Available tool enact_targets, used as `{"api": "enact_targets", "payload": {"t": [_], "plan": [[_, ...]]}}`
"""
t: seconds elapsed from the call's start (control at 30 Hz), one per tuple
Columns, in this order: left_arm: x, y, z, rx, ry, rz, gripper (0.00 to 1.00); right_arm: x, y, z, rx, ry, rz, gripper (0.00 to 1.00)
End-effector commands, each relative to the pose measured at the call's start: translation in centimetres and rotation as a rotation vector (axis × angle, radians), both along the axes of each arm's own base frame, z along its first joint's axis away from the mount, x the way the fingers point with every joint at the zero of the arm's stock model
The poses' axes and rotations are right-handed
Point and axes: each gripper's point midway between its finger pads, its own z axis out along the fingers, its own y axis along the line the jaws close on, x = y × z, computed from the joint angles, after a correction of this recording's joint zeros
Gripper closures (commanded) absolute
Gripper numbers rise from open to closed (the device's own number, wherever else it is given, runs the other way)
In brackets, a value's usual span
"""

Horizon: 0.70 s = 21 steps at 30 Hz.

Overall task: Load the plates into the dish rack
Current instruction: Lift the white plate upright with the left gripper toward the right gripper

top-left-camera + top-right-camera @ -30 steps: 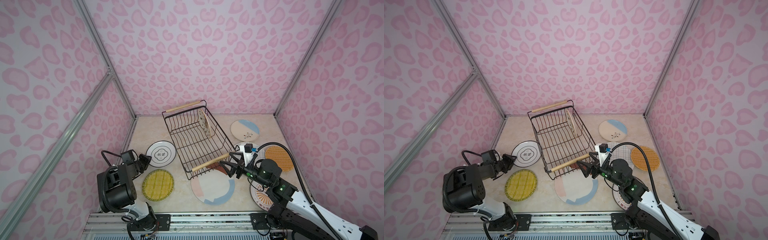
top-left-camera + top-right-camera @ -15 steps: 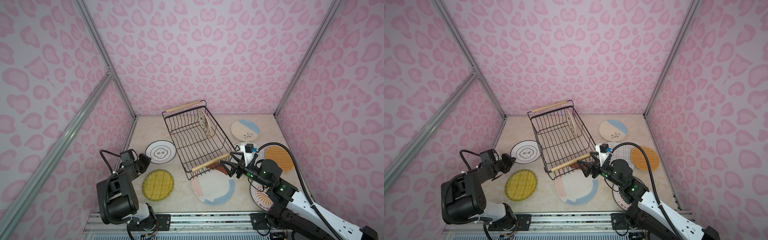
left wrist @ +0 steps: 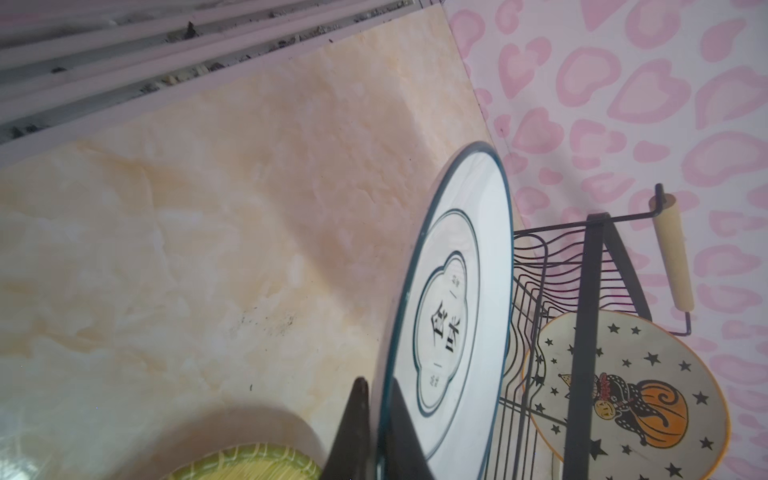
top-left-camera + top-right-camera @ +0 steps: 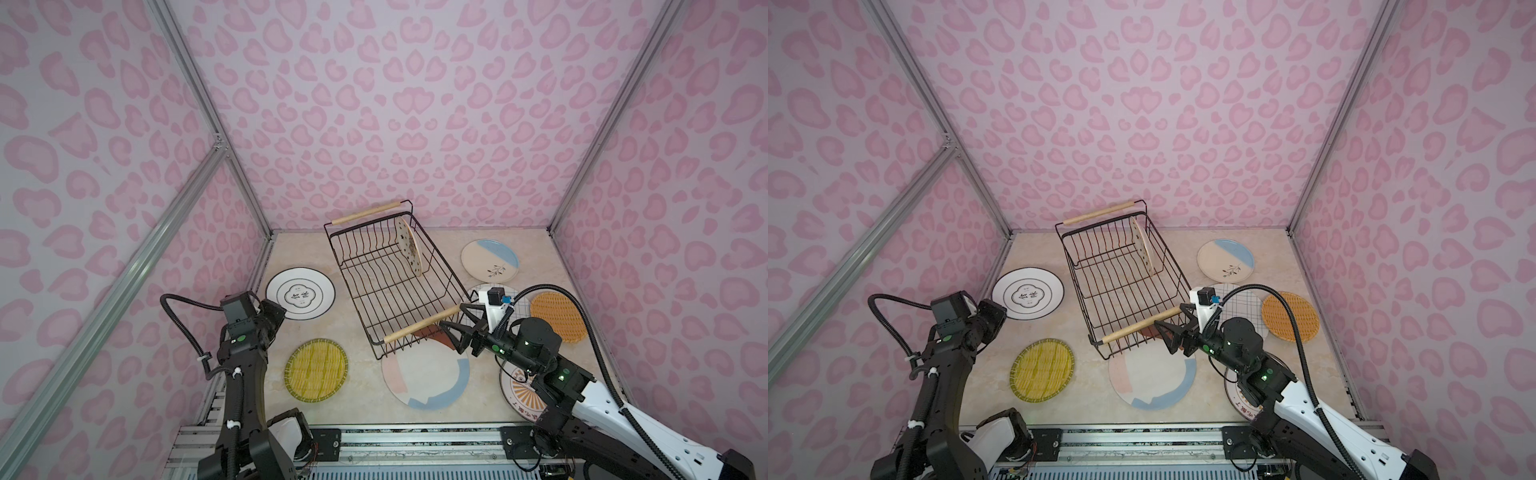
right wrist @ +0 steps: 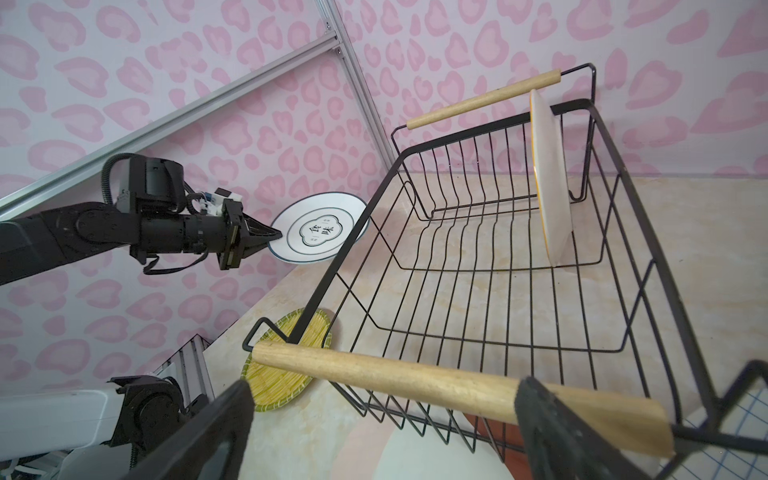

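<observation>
The left tool is pinching the edge of a round white plate with a thin black rim, held up in the air at 9 o'clock from the rectangular black wire dish rack. Black characters, 食味, are showing in the plate's centre. A cream round plate with black stars and a pumpkin figure is standing on edge at the rack's 1 o'clock end. The right tool is hovering with jaws spread wide around the pale wooden rod handle at 5 o'clock. Red writing on the orange sunburst plate is staying unreadable beneath that arm.
</observation>
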Motion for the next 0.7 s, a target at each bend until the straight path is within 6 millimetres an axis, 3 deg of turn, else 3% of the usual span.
{"api": "enact_targets", "payload": {"t": [0.0, 0.2, 0.37, 0.57, 0.67], "plan": [[-1.7, 0.5, 1.8, 0.037, 0.023, 0.047, 0.96, 0.2, -0.1, 0.2, -0.007, -0.005, -0.007, 0.02], [-2.1, -0.6, 8.6, 0.056, -0.129, 0.017, 0.96, 0.7, -0.5, 1.1, -0.002, 0.012, -0.021, 0.02], [-0.7, -2.8, 13.5, 0.014, -0.269, -0.093, 0.96, 1.6, -0.7, 1.7, 0.005, 0.048, -0.044, 0.02], [1.9, -8.1, 19.7, 0.022, -0.429, -0.331, 0.96, 3.0, -0.9, 2.2, 0.025, 0.106, -0.094, 0.01], [3.4, -11.3, 21.7, 0.015, -0.488, -0.453, 0.96, 3.9, -1.1, 2.6, 0.043, 0.144, -0.121, 0.02]]}}
